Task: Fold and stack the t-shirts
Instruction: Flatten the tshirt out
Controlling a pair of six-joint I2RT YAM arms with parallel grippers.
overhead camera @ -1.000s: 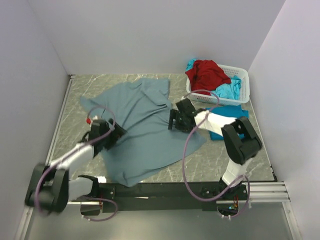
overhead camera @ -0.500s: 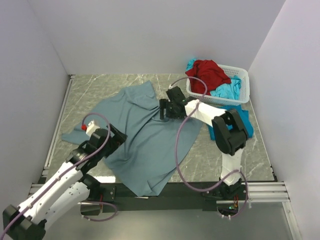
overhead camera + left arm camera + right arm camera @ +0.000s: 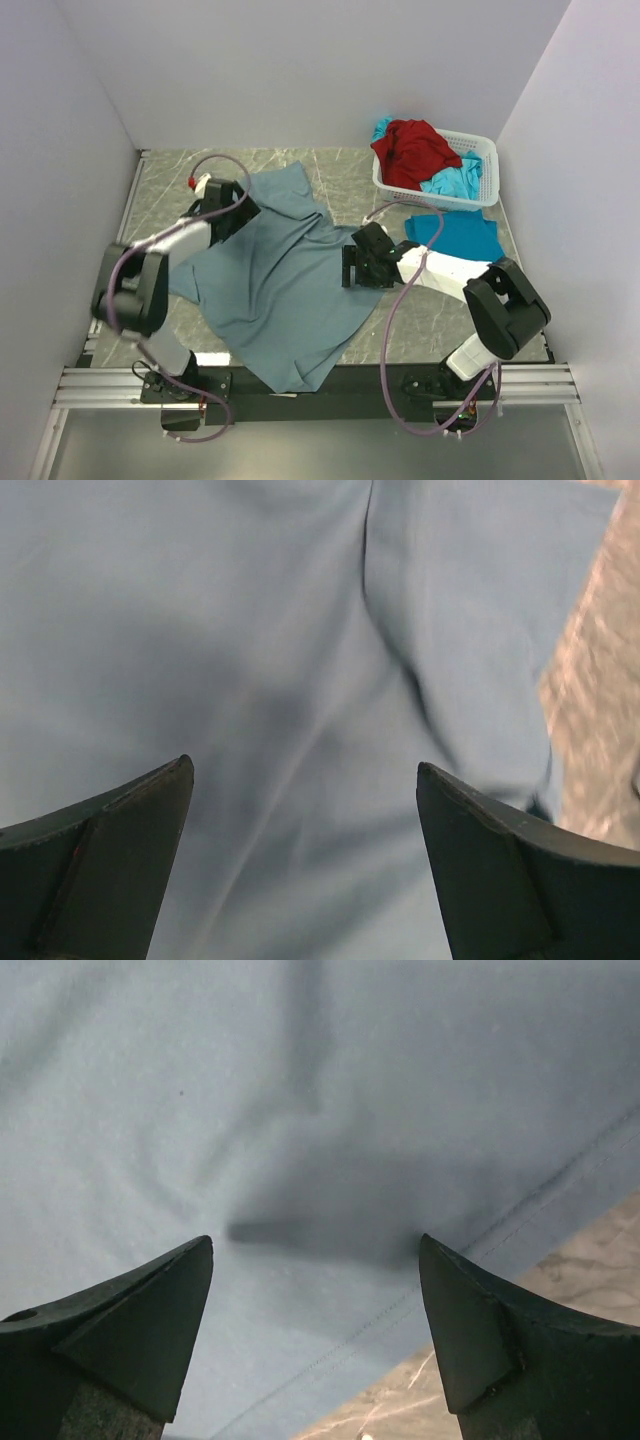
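The large grey-blue t-shirt [image 3: 280,280] lies spread and creased on the marble table, one corner hanging over the near edge. My left gripper [image 3: 238,208] is open over its far left part, cloth filling the left wrist view [image 3: 300,680]. My right gripper [image 3: 350,266] is open over the shirt's right hem [image 3: 420,1290], with nothing between the fingers. A turquoise t-shirt [image 3: 455,235] lies flat at the right. A red t-shirt [image 3: 412,148] and another turquoise one [image 3: 455,182] sit in the basket.
A white lattice basket [image 3: 480,150] stands at the back right by the wall. Bare marble table [image 3: 440,320] shows at the near right and along the back. Grey walls close in on three sides.
My left arm swung from the shirt's near left side to its far left part. My right gripper moved toward me and to the right. The shirt shifted and its left side bunched.
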